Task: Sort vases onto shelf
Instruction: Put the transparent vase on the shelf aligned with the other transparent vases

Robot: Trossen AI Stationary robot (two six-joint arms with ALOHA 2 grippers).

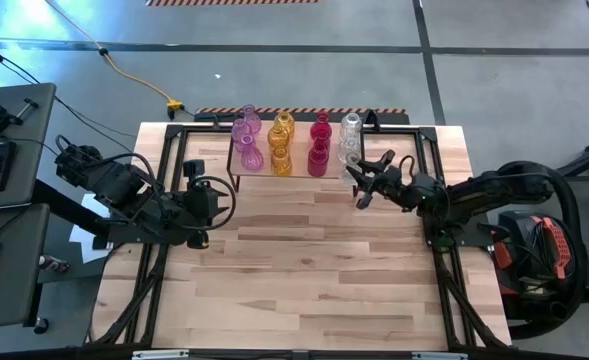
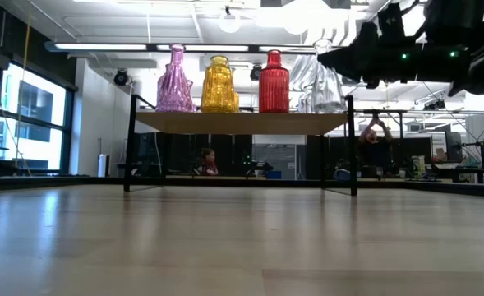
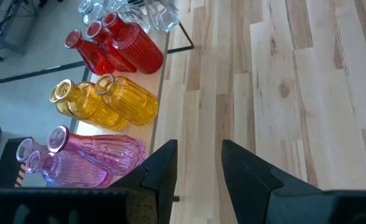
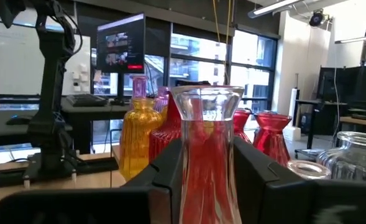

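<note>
Right pincer [image 1: 359, 190] has a clear vase [image 4: 206, 149] between its fingers at the shelf's [image 2: 242, 123] right end, looks like placing it. Next: let go, back off gently. Left pincer [image 3: 198, 163] empty, narrow, near the table's left edge.

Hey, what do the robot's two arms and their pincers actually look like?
Both arms are dark, nearly black, jointed, with cables looped along them. The left pincer ends in two flat, angular black fingers; the right pincer has matching blocky dark fingers. Small green lights glow on the right arm.
</note>
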